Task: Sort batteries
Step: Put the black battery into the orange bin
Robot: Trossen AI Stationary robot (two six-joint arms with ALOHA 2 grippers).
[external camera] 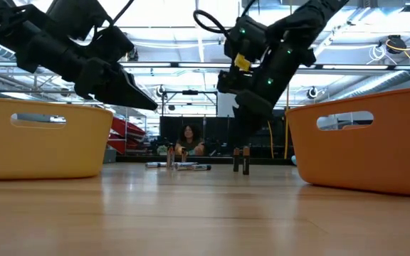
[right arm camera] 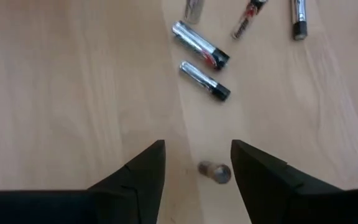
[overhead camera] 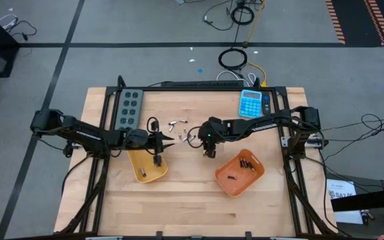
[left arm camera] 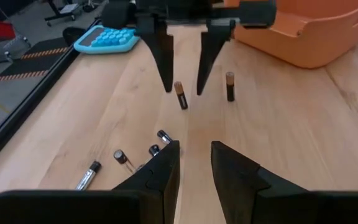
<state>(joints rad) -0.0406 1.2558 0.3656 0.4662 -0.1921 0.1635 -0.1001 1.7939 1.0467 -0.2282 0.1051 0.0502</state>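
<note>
The right claw (left arm camera: pixel 183 87) hangs open over an upright dark battery (left arm camera: pixel 181 95) — pick-up step; next, lower and close. The left claw (left arm camera: pixel 194 165) waits open nearby.

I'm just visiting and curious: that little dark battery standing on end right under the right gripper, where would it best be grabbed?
Around its upper body, coming straight down. The dark battery stands upright, and the right gripper hangs open above it, a finger on each side. Its round sides suit a pinch.
</note>
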